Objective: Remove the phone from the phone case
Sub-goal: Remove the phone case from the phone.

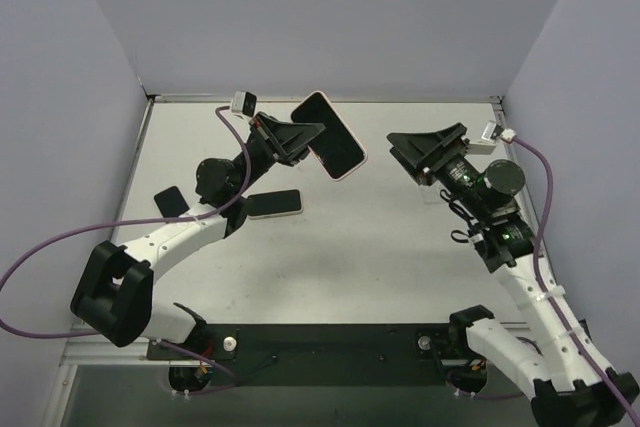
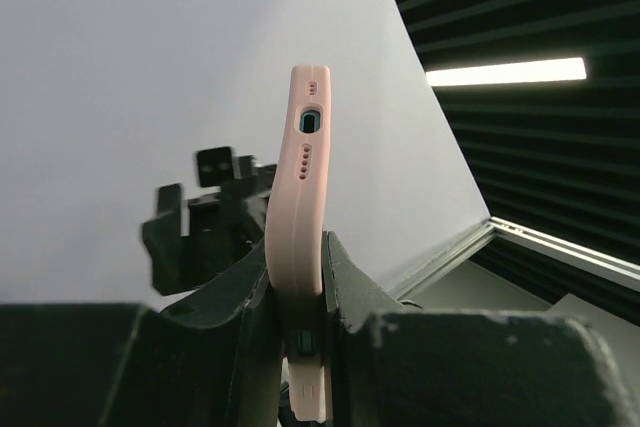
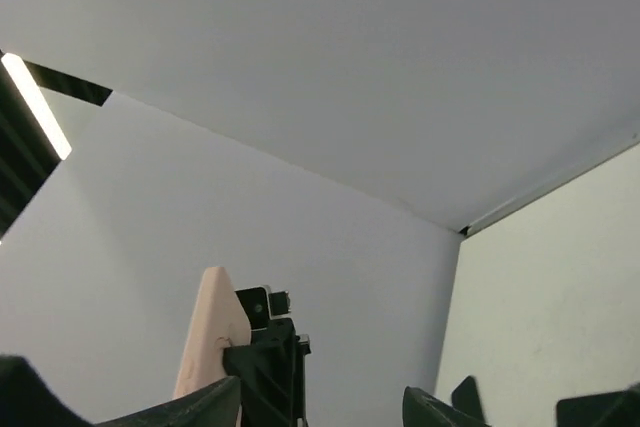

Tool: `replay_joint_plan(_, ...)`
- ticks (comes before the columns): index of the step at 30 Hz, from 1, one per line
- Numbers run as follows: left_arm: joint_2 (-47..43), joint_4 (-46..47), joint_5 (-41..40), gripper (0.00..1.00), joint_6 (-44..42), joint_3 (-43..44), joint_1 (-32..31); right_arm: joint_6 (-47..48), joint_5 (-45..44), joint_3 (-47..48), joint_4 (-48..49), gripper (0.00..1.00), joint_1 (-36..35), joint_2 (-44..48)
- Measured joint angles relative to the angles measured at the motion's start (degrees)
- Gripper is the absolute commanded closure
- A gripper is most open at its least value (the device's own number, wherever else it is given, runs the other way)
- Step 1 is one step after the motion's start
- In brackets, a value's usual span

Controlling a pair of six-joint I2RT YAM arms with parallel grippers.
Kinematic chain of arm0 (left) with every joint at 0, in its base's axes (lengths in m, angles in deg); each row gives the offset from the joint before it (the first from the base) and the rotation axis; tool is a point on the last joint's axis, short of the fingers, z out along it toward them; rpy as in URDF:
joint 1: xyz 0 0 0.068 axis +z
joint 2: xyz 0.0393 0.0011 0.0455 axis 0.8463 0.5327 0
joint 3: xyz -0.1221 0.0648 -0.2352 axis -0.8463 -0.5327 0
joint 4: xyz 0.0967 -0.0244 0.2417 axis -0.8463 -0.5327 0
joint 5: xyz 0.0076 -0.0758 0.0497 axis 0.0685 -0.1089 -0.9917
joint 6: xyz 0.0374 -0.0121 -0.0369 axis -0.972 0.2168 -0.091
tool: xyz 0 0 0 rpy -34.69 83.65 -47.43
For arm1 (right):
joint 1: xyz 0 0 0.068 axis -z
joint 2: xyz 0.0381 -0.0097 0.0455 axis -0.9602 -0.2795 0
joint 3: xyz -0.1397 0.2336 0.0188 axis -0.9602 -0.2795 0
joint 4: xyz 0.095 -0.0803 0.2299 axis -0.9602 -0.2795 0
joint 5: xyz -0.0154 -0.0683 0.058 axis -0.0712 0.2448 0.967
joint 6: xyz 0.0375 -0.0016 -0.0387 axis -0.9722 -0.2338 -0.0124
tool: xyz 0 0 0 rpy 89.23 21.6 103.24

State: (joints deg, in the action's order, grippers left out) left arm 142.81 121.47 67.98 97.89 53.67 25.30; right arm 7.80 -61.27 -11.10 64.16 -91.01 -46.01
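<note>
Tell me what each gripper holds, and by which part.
The left gripper clamps the cased phone by one long side; the right gripper holds nothing.

Setting: robotics lab test cell. Evidence: white worktop (image 1: 380,247) walled by plain grey panels (image 1: 330,17) on its left, far and right edges; left arm (image 1: 180,237) and right arm (image 1: 520,277) bolted to a black base rail (image 1: 330,342) at the near edge; purple cables (image 1: 547,192); dark slatted ceiling (image 2: 520,7) with strip light (image 2: 505,72).
</note>
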Motion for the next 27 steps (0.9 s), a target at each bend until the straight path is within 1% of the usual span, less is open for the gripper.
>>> replay_joint_plan(2, 0.0, -1.14, 0.02, 1.0, -0.31, -0.59, 0.11, 8.17, -0.61, 4.81, -10.91, 0.38, 0.0, 3.15)
replay_joint_plan(5, 0.02, -3.58, 0.42, 1.0, -1.03, -0.81, 0.24, 17.59, -1.53, 11.67, -22.62, 0.37, -0.17, 5.14)
replay_joint_plan(8, 0.04, -6.16, 1.11, 1.0, -2.05, -0.81, 0.26, 25.44, -3.28, 17.42, -32.24, 0.36, -1.62, 5.79)
replay_joint_plan(11, 0.22, -8.33, 1.64, 1.0, -2.8, -0.81, 0.26, 31.3, -5.68, 22.51, -39.54, 0.36, -5.29, 4.39)
replay_joint_plan(14, 0.48, -9.9, 1.86, 1.0, -3.58, -0.81, 0.26, 35.65, -7.54, 26.05, -44.06, 0.36, -9.22, 1.9)
replay_joint_plan(17, 0.59, -11.3, 1.99, 1.0, -4.02, -0.81, 0.26, 38.25, -8.55, 26.86, -46.47, 0.36, -11.5, -0.11)
replay_joint_plan(22, 0.61, -12.11, 2.21, 1.0, -4.46, -0.81, 0.26, 40.24, -10.23, 26.84, -49.64, 0.36, -12.81, -2.71)
replay_joint_plan(27, 0.61, -12.22, 2.51, 1.0, -4.63, -0.81, 0.26, 41.05, -11.69, 26.84, -50.84, 0.35, -13.27, -3.08)
